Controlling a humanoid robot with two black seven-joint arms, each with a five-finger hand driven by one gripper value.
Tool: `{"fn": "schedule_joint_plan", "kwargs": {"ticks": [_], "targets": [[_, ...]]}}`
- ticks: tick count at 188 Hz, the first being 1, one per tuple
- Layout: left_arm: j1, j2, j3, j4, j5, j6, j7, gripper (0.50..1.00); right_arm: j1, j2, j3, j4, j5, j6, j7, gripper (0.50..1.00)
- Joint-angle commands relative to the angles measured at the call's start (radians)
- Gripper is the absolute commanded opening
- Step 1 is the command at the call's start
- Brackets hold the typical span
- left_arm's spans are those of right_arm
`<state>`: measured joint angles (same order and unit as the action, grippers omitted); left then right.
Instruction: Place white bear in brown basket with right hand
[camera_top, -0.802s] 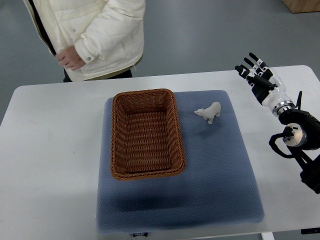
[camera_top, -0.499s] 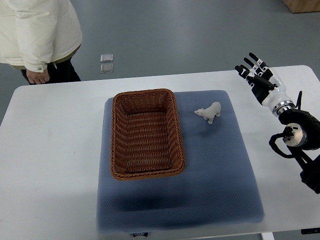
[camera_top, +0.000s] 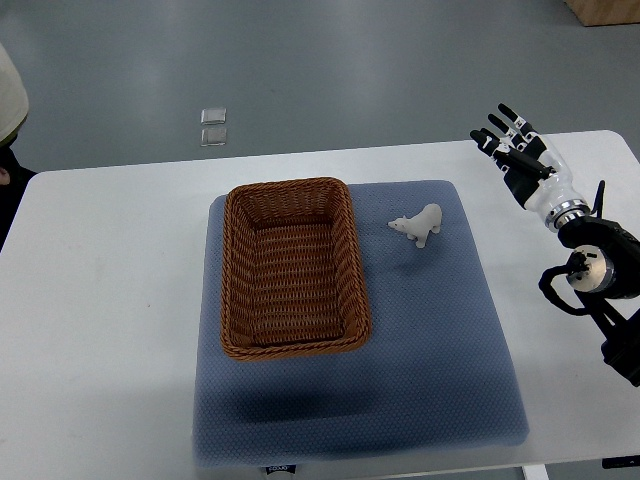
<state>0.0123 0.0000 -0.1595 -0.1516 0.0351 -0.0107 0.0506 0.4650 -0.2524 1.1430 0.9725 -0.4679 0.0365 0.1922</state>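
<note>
**Bear not yet grasped; all steps outstanding**

Progress: nothing of the task shows as done. The bear (camera_top: 420, 224) stands upright on the blue mat (camera_top: 440, 340), just beside the basket (camera_top: 292, 268) at the basket's 2 o'clock, a narrow strip of mat between them. It does not touch the wicker. The basket holds nothing (weave visible across the whole floor). It sits on the left half of the mat, long axis running 12 to 6.

Left to do, as I judge it: reach, grasp, lift, carry toward 9 o'clock over the rim, release. That is the entire sequence.

Right hand (camera_top: 518, 155): at the table's (camera_top: 100, 300) far right corner, at roughly 2 o'clock from the bear and well apart from it. Fingers (camera_top: 503, 114) are extended and fanned, pointing toward 11 o'clock, gaps visible between them. Holds nothing and touches neither bear, mat nor basket; whether it rests on the table or hangs above it cannot be told from this view. The forearm and wrist joint trail away to 5 o'clock, toward the right edge.

Left arm: not seen.

Other: a sliver of a person's pale jacket (camera_top: 10, 90) at the far left edge, off the table.
</note>
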Motion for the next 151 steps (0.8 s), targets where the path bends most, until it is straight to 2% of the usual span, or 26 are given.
{"fn": "schedule_joint_plan", "kwargs": {"ticks": [1, 122, 151], "targets": [[0.000, 0.000, 0.000, 0.000, 0.000, 0.000, 0.000, 1.000, 0.001, -0.001, 0.000, 0.000, 0.000, 0.000, 0.000, 0.926], [0.000, 0.000, 0.000, 0.000, 0.000, 0.000, 0.000, 1.000, 0.007, -0.016, -0.002, 0.000, -0.008, 0.008, 0.000, 0.926], [0.000, 0.000, 0.000, 0.000, 0.000, 0.000, 0.000, 1.000, 0.020, -0.022, -0.016, 0.002, -0.018, 0.030, 0.000, 0.926]]}}
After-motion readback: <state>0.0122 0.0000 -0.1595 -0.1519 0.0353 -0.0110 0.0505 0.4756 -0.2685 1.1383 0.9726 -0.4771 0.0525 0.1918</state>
